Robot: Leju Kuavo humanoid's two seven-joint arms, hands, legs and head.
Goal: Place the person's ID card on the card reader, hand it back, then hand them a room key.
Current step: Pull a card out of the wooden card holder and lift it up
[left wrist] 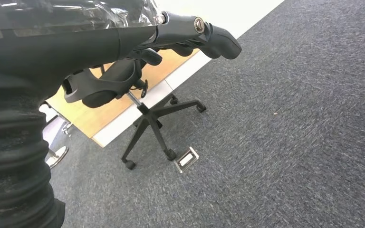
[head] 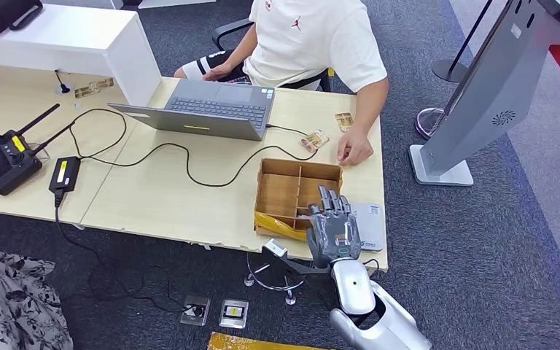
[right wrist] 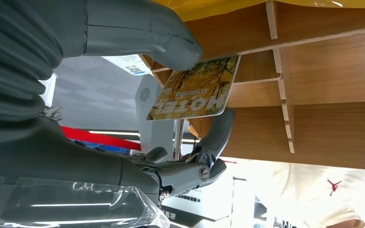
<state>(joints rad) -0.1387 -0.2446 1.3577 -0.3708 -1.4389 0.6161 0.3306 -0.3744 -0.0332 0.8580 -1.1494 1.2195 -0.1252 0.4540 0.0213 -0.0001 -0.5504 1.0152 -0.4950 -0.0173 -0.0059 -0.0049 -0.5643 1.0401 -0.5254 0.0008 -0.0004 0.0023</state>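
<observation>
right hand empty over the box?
No: in the right wrist view the right hand pinches a yellow card printed "HOTEL" between thumb and a finger, beside the wooden divider box.

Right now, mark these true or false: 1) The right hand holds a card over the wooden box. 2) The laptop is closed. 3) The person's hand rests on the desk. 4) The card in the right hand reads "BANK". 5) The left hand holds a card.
1) True: the right hand pinches a card at the wooden box.
2) False: the laptop is open.
3) True: the person's hand lies on the desk, beyond the box.
4) False: the right wrist view shows "HOTEL" on it.
5) False: the left hand holds nothing, out over the carpet.
</observation>
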